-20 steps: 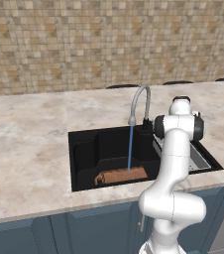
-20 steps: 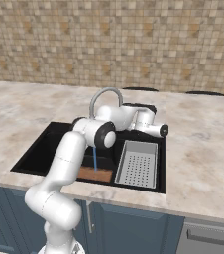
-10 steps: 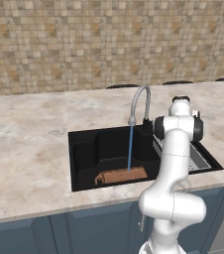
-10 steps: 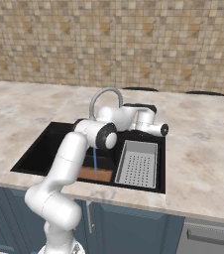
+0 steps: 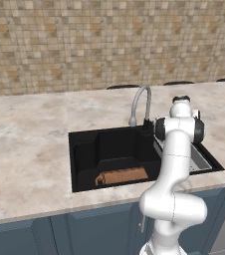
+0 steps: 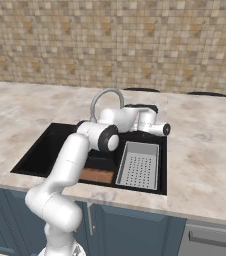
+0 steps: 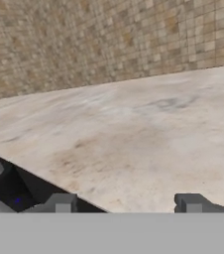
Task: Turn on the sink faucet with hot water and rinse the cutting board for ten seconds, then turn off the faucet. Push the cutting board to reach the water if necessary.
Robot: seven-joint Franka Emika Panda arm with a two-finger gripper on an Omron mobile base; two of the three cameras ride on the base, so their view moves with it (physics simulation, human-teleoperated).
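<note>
Claw point(image 7: 124, 204) beside faucet point(image 5: 140, 105) base, cutting board point(image 5: 122, 176) below in sink point(image 5: 84, 149)

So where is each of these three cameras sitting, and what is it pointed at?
Left base view: behind the arm's left, looking down at the sink, faucet and cutting board; arm at lower right.
Right base view: behind its right, same sink and board; arm at lower left.
Hand view: on the hand, facing counter and tiled wall; claw fingertips at bottom.
</note>
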